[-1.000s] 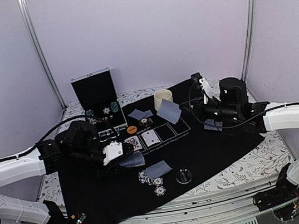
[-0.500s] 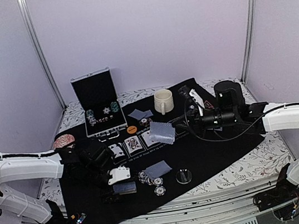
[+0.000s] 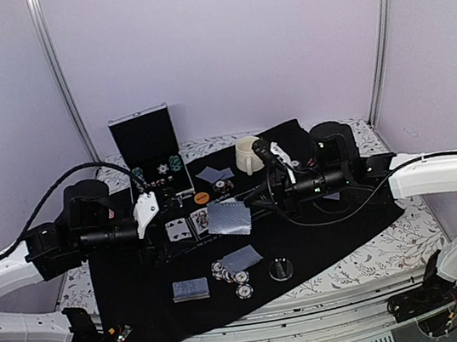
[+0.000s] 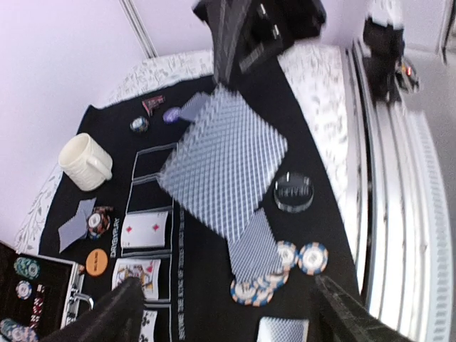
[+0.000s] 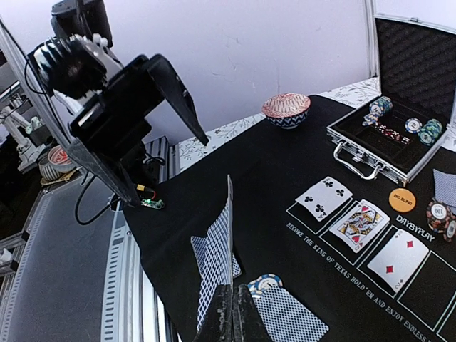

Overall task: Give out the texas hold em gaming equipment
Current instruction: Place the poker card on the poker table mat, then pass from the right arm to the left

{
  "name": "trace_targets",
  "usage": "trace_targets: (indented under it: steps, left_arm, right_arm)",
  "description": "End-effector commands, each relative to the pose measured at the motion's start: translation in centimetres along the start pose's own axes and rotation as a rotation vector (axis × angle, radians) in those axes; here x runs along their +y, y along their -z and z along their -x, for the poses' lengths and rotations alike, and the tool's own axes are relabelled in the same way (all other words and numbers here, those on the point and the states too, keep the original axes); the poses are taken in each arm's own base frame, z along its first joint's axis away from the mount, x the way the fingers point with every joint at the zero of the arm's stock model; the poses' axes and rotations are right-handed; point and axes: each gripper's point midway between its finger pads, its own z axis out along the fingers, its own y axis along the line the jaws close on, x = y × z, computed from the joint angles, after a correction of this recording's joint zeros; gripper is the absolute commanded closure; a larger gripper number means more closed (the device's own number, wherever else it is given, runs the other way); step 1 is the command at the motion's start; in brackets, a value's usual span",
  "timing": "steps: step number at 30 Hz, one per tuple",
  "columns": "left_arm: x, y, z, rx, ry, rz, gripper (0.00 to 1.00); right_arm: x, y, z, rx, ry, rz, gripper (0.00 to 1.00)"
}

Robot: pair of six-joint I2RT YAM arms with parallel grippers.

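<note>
My right gripper (image 5: 231, 308) is shut on one grey-blue-backed playing card (image 5: 217, 253), held on edge above the black mat; from above this card (image 3: 228, 218) hangs over the face-up cards (image 3: 187, 225). My left gripper (image 3: 153, 220) stands open and empty, raised at the mat's left side, its fingers (image 4: 122, 308) wide apart. A deck of cards (image 3: 191, 289) lies at the front of the mat. Beside it are striped poker chips (image 3: 231, 272) under a face-down card (image 3: 242, 257), and a dark disc (image 3: 281, 268). An orange disc (image 3: 202, 198) lies near the case.
An open metal chip case (image 3: 151, 160) stands at the back left, a cream mug (image 3: 248, 154) behind the mat's middle with two face-down cards (image 3: 213, 174) near it. A patterned bowl (image 5: 286, 109) sits at the mat's left edge. A purple disc (image 4: 172, 114) and a red triangle (image 4: 152, 104) lie at the far side.
My left gripper let go of the deck at the mat's front, opened, and drew back up. My right gripper carried its card leftward over the face-up cards.
</note>
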Motion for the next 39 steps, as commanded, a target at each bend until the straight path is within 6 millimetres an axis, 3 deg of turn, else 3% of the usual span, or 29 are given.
trace_targets:
  steps: [1,3,4,9,12,17,21,23,26,30,32,39]
  left_arm:
    - [0.9,0.4,6.0,-0.235,0.181,-0.033,0.27]
    - [1.9,0.0,5.8,-0.223,0.244,-0.012,0.45]
    - [2.6,-0.2,5.3,-0.212,0.272,-0.001,0.49]
    - [2.9,-1.2,4.6,-0.216,0.291,-0.046,0.44]
    - [2.0,-1.1,5.6,-0.278,0.281,-0.125,0.47]
    - [-1.4,-0.1,6.8,-0.364,0.23,-0.331,0.53]
    - [-2.4,-0.1,6.5,-0.362,0.22,-0.392,0.76]
    - [-2.4,-0.4,6.3,-0.341,0.22,-0.394,0.8]
    - [-2.0,-0.9,5.9,-0.299,0.213,-0.369,0.74]
    - [-1.2,-1.3,5.4,-0.274,0.22,-0.317,0.51]
    - [-0.9,-1.5,5.3,-0.276,0.226,-0.294,0.47]
    - [-0.7,-2.4,4.6,-0.27,0.25,-0.289,0.92]
  right_arm:
    - [2.2,-0.9,1.6,-0.017,0.069,0.109,0.99]
    - [3.0,-1.0,2.0,-0.022,0.092,0.14,0.98]
    - [3.4,-1.1,2.1,-0.022,0.105,0.157,0.99]
    - [4.6,-1.4,2.3,-0.023,0.134,0.204,0.99]
    - [5.0,-1.6,2.2,-0.024,0.164,0.22,0.99]
    - [4.9,-1.7,2.9,-0.049,0.189,0.209,0.99]
    - [4.8,-1.9,3.5,-0.065,0.204,0.2,0.99]
    - [4.7,-1.8,3.9,-0.073,0.215,0.192,0.99]
    - [4.9,-1.5,4.2,-0.084,0.233,0.186,0.99]
    - [4.9,-1.2,4.5,-0.096,0.243,0.172,0.99]
    - [4.8,-1.1,4.5,-0.101,0.242,0.169,0.99]
    - [4.3,-1.4,3.6,-0.1,0.223,0.156,0.99]
